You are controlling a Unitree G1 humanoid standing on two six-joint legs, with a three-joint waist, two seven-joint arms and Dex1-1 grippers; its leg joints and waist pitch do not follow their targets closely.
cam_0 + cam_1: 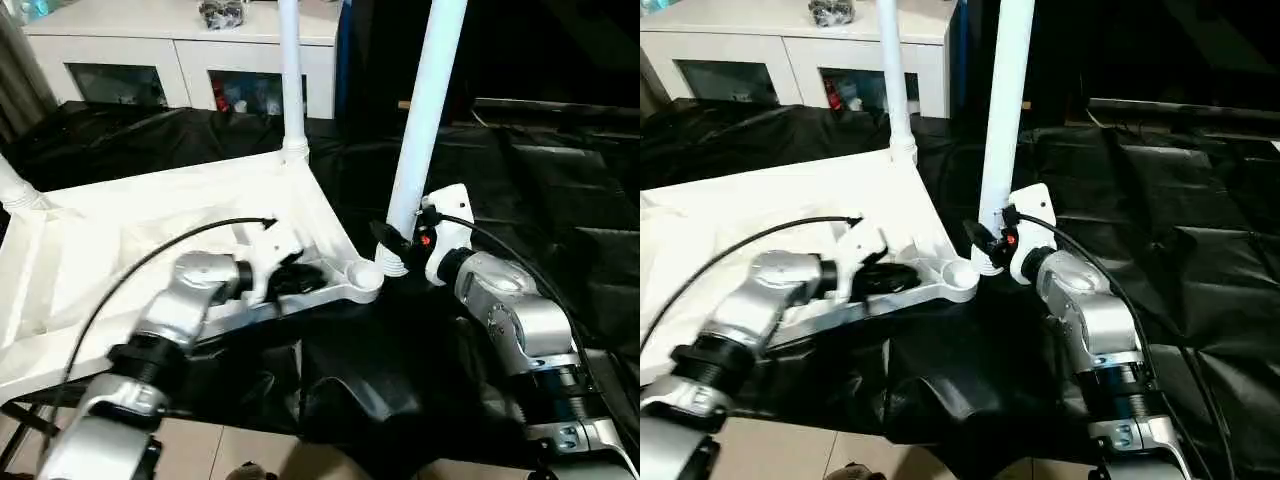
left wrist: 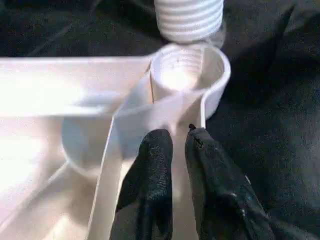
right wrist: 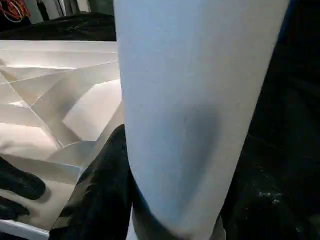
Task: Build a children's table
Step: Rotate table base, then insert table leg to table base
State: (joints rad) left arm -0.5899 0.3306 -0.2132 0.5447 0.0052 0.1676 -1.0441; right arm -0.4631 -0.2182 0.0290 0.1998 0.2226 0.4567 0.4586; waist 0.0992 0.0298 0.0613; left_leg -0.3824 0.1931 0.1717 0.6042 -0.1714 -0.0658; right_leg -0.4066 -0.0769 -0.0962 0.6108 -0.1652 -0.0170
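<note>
Table top [image 1: 150, 230] lying underside up at left on the sheet [image 1: 560, 190], one leg [image 1: 291, 75] upright in its far corner socket, another leg [image 1: 425, 120] just right of the near corner socket [image 1: 362, 274], cabinet [image 1: 180, 50] behind at far left.

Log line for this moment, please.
right gripper: holds leg beside corner socket, unseated | left gripper: moving to tabletop rib

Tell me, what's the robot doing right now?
Right hand gripping long white plastic tube leg, threaded end beside empty round corner socket, not in. Left hand moving to grip upturned white ribbed tabletop at that corner. Nothing blocking.
</note>
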